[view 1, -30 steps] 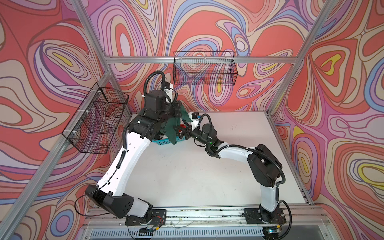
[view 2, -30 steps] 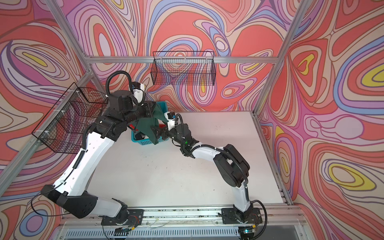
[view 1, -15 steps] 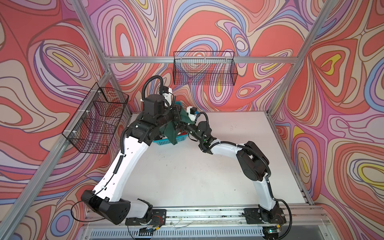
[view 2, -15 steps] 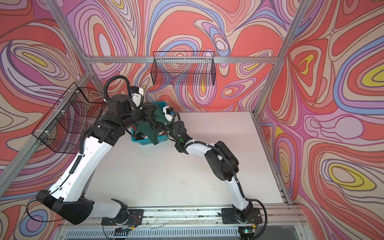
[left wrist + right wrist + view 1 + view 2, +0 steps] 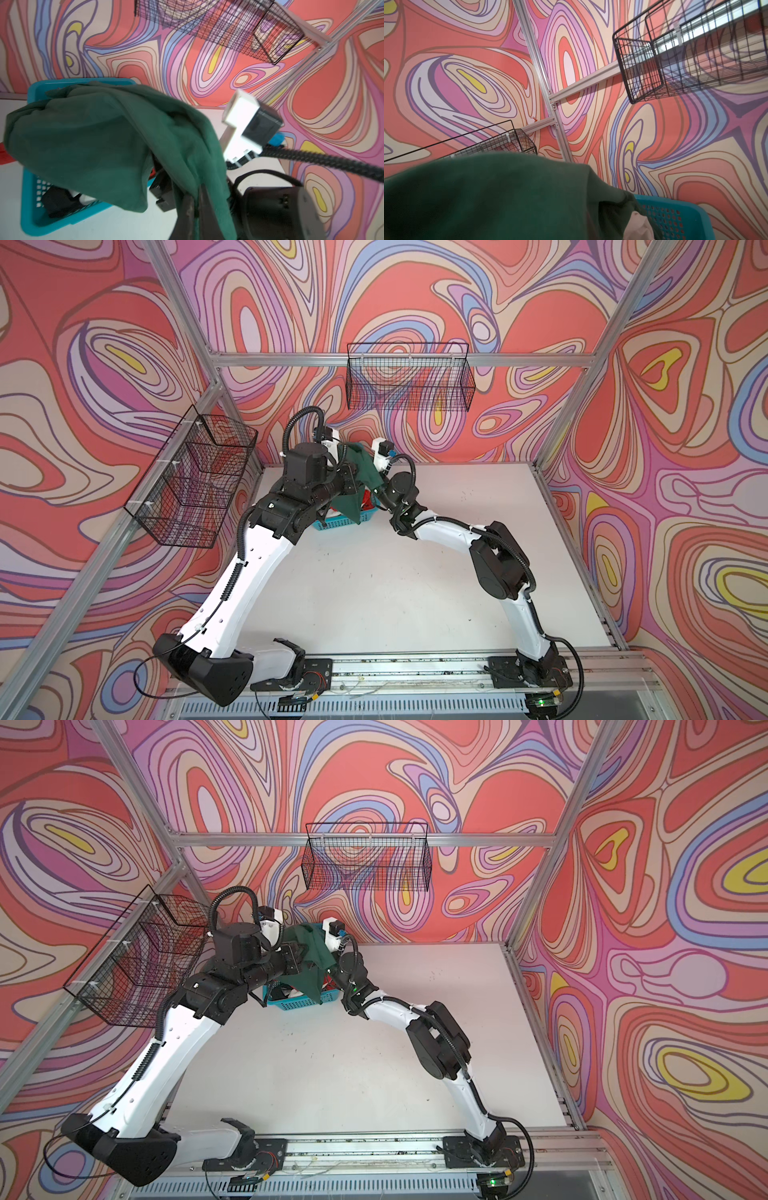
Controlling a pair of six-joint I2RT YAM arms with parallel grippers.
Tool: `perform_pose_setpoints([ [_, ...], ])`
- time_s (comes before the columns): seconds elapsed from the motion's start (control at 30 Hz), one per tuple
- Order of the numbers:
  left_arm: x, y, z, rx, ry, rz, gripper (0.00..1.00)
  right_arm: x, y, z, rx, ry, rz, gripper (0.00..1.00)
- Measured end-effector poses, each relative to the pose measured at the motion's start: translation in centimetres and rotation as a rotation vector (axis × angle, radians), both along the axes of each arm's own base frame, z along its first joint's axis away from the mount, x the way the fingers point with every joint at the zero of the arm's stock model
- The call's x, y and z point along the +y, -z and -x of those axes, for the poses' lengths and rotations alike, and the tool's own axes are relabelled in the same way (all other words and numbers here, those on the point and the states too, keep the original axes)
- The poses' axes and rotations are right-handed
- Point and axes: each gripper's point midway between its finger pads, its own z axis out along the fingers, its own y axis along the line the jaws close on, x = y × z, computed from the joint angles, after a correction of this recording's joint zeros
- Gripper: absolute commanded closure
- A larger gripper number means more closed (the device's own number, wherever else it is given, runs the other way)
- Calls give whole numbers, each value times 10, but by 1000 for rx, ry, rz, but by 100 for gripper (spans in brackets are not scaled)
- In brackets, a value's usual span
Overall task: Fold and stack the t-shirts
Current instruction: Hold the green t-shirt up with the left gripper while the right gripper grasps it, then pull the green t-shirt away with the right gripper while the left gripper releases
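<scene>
Reaching farther into the far-left corner than a second ago, the right arm has brought its right gripper [image 5: 163, 192] up into the hanging cloth and closed it. The left arm has shifted only a little.

Both top views show the green t-shirt [image 5: 359, 472] lifted between the two wrists. It is bunched, and its lower folds trail down over the near rim of the teal basket [image 5: 336, 524], which sits at the far left of the table [image 5: 374, 593]. Red cloth [image 5: 368, 499] shows inside the basket behind the shirt, and the right wrist view catches a pale garment [image 5: 637, 226] there too.

In the left wrist view the left gripper [image 5: 196, 193] has its fingers standing close together with a strip of green fabric pinched between them, so it appears to be grasping the shirt. The right gripper is clenched but buried in folds, and I cannot tell whether it has caught any cloth.

The shirt looks light, limp and fairly grippy. It will sag and twist from any single hold, and it offers no stiff edge to push against. Judging by the tangle, the best holds are probably two well-separated points along one hem or at the shoulders, so that the fabric spreads flat when the arms draw apart over the bare table. A hold on a bunched middle fold would most likely just drag a wad out.
</scene>
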Motion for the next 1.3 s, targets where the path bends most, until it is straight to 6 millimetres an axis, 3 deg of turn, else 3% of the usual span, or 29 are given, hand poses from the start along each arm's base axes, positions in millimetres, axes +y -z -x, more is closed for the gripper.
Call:
perform_pose_setpoints([
  [0.03,6,6,1,6,-25,-12,53,0,-3,-2,-3,10,10,100],
  [0.23,47,37,12,31,-190,-93,36,1,-17,-9,-23,49,81,100],
  [0.37,73,72,6,91,-284,-100,33,1,-43,-11,-74,72,131,100],
  [0.53,96,142,-7,237,-369,-108,32,1,-67,-10,-130,96,190,100],
  [0.9,122,249,-53,454,-454,-142,33,-14,-73,-1,-127,128,295,100],
  [1.13,131,271,-98,499,-477,-122,36,-36,-95,12,-135,175,337,100],
  [1.3,138,275,-113,508,-498,-112,37,-66,-123,26,-168,238,347,100],
])
